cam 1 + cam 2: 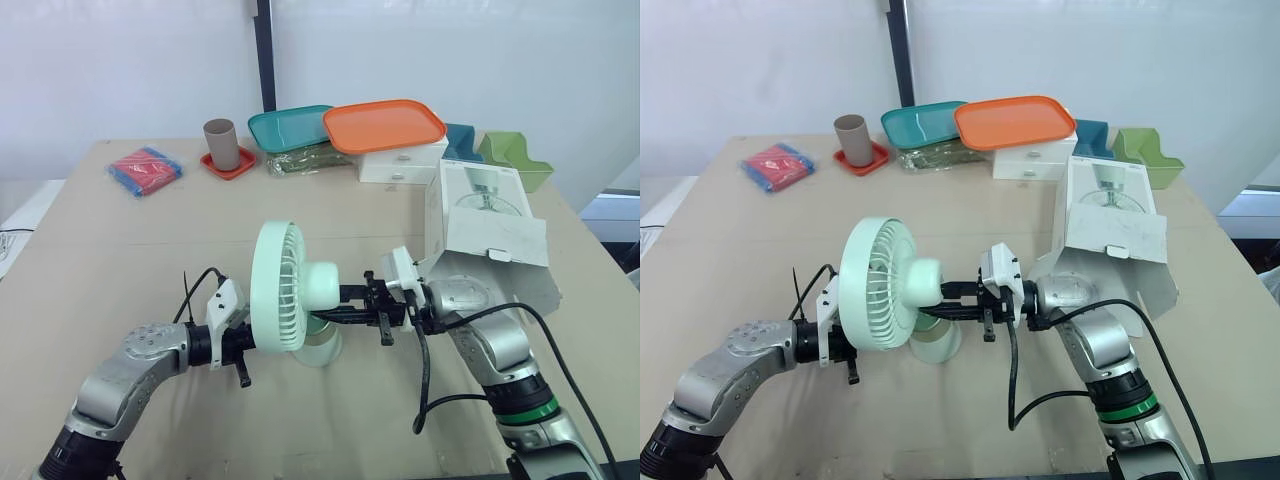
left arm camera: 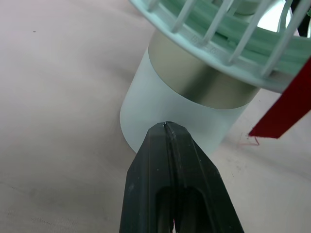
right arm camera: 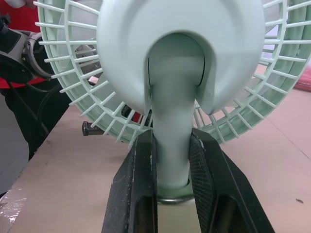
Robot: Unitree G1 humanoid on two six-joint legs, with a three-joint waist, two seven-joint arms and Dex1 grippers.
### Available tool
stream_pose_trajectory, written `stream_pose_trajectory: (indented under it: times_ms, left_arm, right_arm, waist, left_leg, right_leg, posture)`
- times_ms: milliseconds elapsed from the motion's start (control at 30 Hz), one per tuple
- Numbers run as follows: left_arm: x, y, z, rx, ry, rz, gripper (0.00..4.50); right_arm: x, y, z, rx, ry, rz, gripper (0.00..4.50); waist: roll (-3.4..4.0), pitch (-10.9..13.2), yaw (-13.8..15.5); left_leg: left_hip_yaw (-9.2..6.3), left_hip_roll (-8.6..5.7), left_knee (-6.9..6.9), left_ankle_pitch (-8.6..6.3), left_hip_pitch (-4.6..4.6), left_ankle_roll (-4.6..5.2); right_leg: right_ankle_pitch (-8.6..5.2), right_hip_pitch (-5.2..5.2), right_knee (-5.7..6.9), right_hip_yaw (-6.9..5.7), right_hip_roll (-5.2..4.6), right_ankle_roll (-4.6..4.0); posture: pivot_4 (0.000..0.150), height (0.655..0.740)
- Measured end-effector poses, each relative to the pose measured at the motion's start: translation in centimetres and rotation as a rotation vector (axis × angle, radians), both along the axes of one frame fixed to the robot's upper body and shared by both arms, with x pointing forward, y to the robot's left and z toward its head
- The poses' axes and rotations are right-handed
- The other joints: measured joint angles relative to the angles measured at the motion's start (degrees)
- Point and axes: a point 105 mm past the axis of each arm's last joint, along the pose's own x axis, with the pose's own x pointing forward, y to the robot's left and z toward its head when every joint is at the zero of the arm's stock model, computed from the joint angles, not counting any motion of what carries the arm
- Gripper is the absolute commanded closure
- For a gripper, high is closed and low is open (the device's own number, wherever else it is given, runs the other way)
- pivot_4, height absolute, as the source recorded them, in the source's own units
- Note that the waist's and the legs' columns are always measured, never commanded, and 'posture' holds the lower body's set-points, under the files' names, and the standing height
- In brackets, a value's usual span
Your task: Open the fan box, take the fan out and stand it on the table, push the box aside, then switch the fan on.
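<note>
Green fan (image 1: 290, 290) upright on counter (image 1: 120, 250) | right hand (image 3: 172, 145) clamped on its neck | left hand (image 2: 166, 131) pinched closed, tip at its base | box (image 1: 485, 225) at 2 o'clock, print unreadable

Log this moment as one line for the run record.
fan: upright on table | right claw: shut on its neck | left claw: shut, tip at its base | box: open

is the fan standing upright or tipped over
Upright. The fan stands with its round base flat on the table, head above it; the right claw is clamped on its neck.
</note>
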Motion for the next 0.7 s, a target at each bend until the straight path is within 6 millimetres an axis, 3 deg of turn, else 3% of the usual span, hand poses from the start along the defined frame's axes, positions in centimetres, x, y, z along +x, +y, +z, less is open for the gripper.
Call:
stream_pose_trajectory:
  times_ms: [700]
  left_arm:
    - [-0.09,-0.02,0.0,0.006,-0.001,-0.005,4.43]
  right_arm:
    - [-0.2,-0.43,-0.15,0.007,0.017,-0.018,4.15]
  waist:
    - [0.0,0.0,0.0]
  left_leg:
    - [-0.01,0.0,0.0,0.0,0.0,0.0]
  right_leg:
    - [0.0,0.0,0.0,0.0,0.0,0.01]
  posture:
    - [0.15,0.74]
